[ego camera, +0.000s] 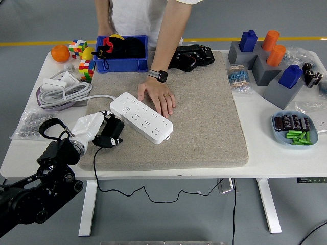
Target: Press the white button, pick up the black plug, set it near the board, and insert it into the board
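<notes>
A white power strip [141, 117] lies diagonally on the beige mat [204, 112]. A person's hand [159, 98] rests flat on the strip's far side. The black plug [111, 131] sits at the mat's left part, just left of the strip, its black cable [95, 168] trailing off the table's front edge. My left hand [98, 131], white-shelled on a black arm, is curled around the plug from the left. The right arm is out of sight.
A blue bin [121, 55], an orange [60, 53] and cube puzzles [78, 48] stand at the back left. Coiled white cable [62, 92] lies left of the mat. Grey blocks with blue and orange pieces [265, 56] and a blue dish [296, 129] fill the right.
</notes>
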`<action>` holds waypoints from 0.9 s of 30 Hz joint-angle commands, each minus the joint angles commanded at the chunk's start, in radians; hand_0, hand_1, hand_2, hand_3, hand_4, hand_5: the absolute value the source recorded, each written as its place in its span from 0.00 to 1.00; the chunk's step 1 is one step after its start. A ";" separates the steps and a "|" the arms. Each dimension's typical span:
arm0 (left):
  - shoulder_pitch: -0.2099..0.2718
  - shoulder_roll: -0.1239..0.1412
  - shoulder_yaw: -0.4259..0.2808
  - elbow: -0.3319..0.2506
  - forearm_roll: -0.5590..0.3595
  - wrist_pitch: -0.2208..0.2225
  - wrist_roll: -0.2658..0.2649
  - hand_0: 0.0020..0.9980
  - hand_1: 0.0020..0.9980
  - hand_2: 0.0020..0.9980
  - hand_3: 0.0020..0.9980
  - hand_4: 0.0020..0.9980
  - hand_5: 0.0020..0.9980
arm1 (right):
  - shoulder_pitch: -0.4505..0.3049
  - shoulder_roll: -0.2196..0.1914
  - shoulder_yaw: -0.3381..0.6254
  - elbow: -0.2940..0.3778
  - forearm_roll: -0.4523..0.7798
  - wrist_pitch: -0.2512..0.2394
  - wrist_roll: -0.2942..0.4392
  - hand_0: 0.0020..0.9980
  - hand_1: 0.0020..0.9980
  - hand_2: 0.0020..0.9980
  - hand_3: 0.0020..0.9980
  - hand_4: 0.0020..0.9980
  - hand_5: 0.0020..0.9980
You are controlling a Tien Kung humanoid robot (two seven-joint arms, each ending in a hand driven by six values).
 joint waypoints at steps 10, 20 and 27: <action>-0.001 0.001 0.007 -0.002 -0.012 0.005 -0.017 0.50 0.65 0.67 0.73 0.80 0.14 | -0.001 0.000 -0.001 0.000 -0.001 0.000 0.001 0.70 0.64 0.65 0.60 0.67 0.42; -0.004 0.005 0.013 -0.007 0.038 0.015 -0.050 0.39 0.54 0.56 0.61 0.65 0.00 | 0.000 0.000 0.000 0.000 -0.003 0.000 0.002 0.70 0.64 0.65 0.60 0.67 0.42; -0.006 0.006 0.018 0.000 0.058 0.024 -0.067 0.33 0.46 0.46 0.59 0.65 0.00 | 0.000 0.001 -0.002 0.000 -0.003 -0.001 0.003 0.70 0.64 0.65 0.59 0.68 0.42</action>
